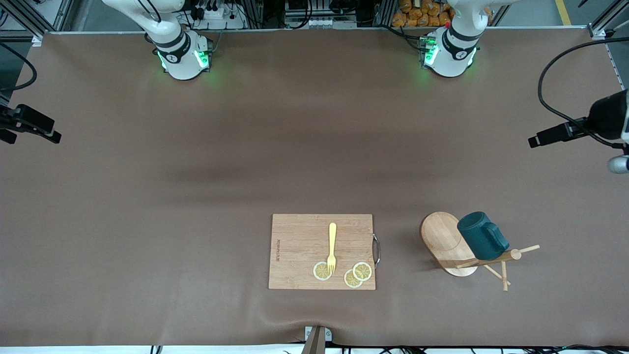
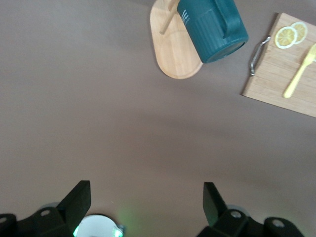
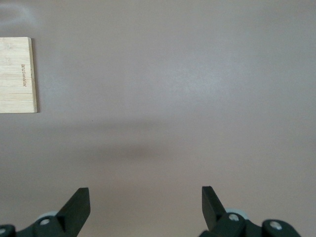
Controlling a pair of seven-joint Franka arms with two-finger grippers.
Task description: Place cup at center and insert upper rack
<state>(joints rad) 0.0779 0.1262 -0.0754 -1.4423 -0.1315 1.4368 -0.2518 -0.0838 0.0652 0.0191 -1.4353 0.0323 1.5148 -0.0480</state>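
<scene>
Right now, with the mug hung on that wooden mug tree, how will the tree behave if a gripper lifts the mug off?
The mug tree looks light and rigid, so it may drag along. The mug hangs to one side of the pole, so it could tip. Its thin pegs look snappable.

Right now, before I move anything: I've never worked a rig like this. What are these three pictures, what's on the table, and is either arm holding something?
Two robot arms stand at a brown table. One picture looks down from a high camera facing them; the other two come from cameras on each wrist. Both arms wait, raised. The left gripper and right gripper are open and hold nothing. Toward the left arm's end stands a wooden mug tree with a teal cup hanging on it. Beside it lies a cutting board carrying a yellow fork and lemon slices.
</scene>
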